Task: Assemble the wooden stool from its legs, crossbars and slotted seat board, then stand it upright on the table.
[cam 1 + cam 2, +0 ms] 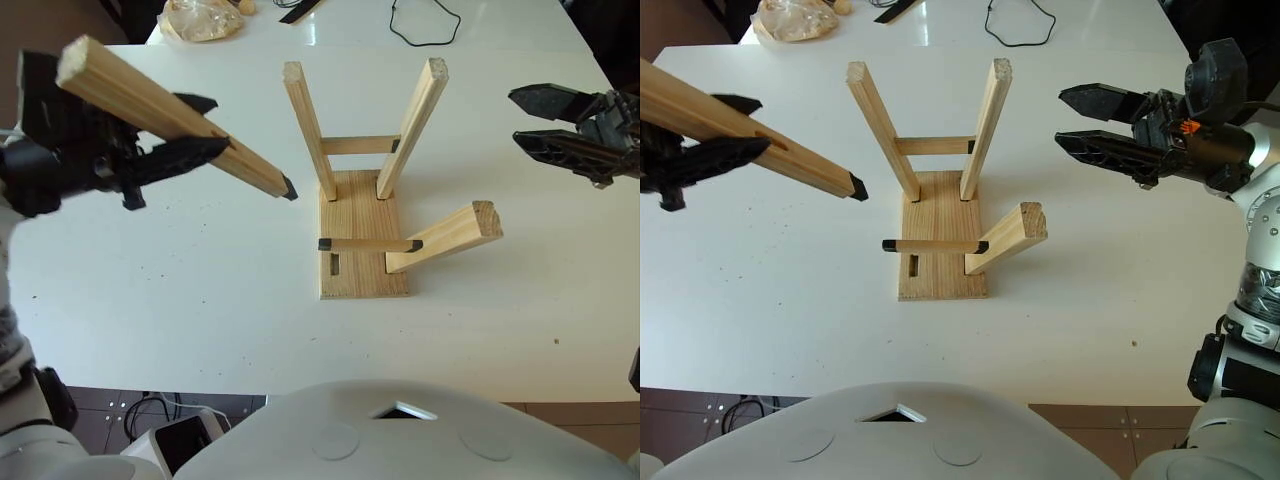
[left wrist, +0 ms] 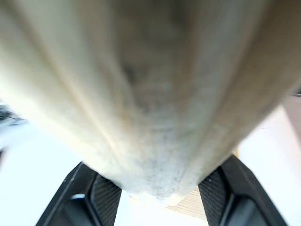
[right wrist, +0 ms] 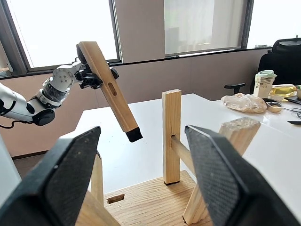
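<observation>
The left end effector (image 1: 205, 125), at left above the table (image 1: 200, 300), pinches the fourth leg (image 1: 170, 112) part-way along its length, black-tipped end angled down toward the board (image 1: 365, 280) at centre. The board lies flat with two upright legs (image 1: 308, 130) seated at its far end and joined by the far crossbar (image 1: 355, 145). At its near right corner, the leaning leg (image 1: 450, 235) tilts outward, and the near crossbar (image 1: 365, 244) juts from it over the empty slot (image 1: 335, 265). At right, the right end effector (image 1: 1060, 118) hovers spread wide and empty, well apart from the stool. The danger appears to be in the final fit. The fourth leg must likely meet both the slot and the crossbar's free end, and with the leaning leg off vertical those two probably will not line up. A push from the left could then jam the tip, slide the unheld board across the table, or knock the leaning leg out of its seat. A grip away from the working end may also let the leg pivot under load. Steadying the leaning leg from the right would likely reduce that risk.
</observation>
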Controlling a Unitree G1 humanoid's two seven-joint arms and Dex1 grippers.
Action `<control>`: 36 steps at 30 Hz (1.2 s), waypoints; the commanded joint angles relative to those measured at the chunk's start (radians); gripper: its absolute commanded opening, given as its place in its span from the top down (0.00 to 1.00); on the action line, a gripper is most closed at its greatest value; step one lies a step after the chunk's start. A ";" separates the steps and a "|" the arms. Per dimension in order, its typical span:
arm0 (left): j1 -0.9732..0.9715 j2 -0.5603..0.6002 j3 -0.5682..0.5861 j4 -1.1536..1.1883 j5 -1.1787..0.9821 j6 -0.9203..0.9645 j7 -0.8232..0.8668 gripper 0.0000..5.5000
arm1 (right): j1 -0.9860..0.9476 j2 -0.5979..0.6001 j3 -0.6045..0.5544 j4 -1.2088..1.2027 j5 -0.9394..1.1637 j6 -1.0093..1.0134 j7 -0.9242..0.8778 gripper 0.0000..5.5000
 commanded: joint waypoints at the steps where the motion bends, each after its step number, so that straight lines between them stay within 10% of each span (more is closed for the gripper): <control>1: 0.185 -0.089 -0.007 -0.071 -0.023 -0.052 -0.072 0.63 | -0.013 -0.023 -0.012 -0.014 0.025 0.031 -0.006 0.40; 19: 0.233 -0.185 -0.296 -0.033 0.223 -0.257 -0.087 0.63 | 0.043 -0.002 0.040 -0.066 -0.030 0.002 -0.032 0.40; 36: 0.155 -0.003 -0.456 0.073 0.328 -0.310 -0.244 0.63 | 0.110 0.022 0.037 -0.137 -0.023 -0.015 -0.082 0.40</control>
